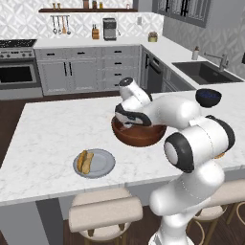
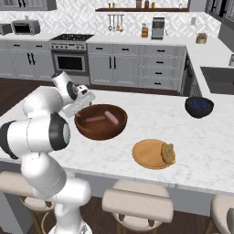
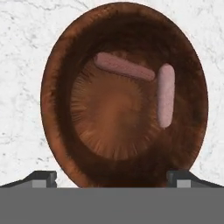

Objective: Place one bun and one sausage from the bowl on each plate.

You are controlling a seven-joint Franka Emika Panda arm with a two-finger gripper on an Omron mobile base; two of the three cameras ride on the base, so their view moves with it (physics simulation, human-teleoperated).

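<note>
While poised above the bowl [image 3: 57, 87] holding two sausages [image 3: 124, 67], tool [image 3: 112, 177] spread wide, gripping nothing.

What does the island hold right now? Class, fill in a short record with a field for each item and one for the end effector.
bowl: brown, on the island, holds two sausages, no buns
grey plate: one bun, no sausage
orange plate: one bun at its edge, no sausage
blue bowl: apart, nearer the sink
end effector: over the bowl, fingers wide apart, holding nothing
</note>
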